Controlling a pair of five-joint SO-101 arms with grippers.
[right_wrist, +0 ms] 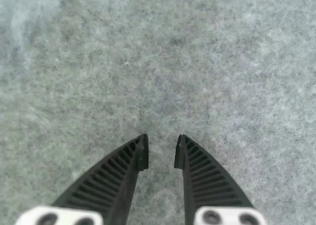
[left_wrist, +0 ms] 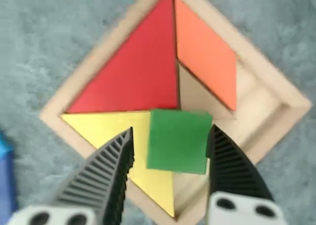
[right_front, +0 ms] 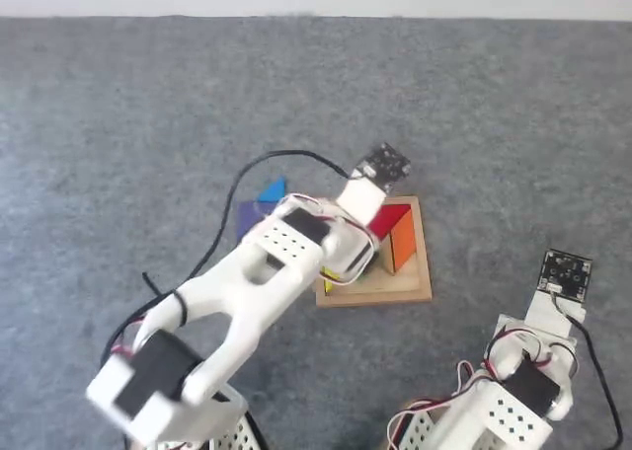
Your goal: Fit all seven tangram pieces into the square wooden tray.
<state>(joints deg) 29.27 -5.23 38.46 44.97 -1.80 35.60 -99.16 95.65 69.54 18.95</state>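
The square wooden tray [left_wrist: 276, 121] holds a large red triangle [left_wrist: 133, 72], an orange parallelogram [left_wrist: 207, 57] and a yellow triangle [left_wrist: 108, 126]. A green square [left_wrist: 177, 141] lies partly over the yellow triangle and the bare tray floor. My left gripper [left_wrist: 171, 132] hangs open above it, one finger at the square's edge and the other a small gap away. In the high view the left arm [right_front: 286, 262] covers only the left part of the tray [right_front: 415, 294]. My right gripper [right_wrist: 162, 151] hovers over bare carpet, its fingers nearly together with nothing between them.
A blue triangle [right_front: 272, 189] and a purple piece [right_front: 252, 216] lie on the grey carpet just left of the tray, beside the left arm. The right arm [right_front: 533, 381] sits at the lower right, away from the tray. A black cable [right_front: 227, 213] loops over the carpet.
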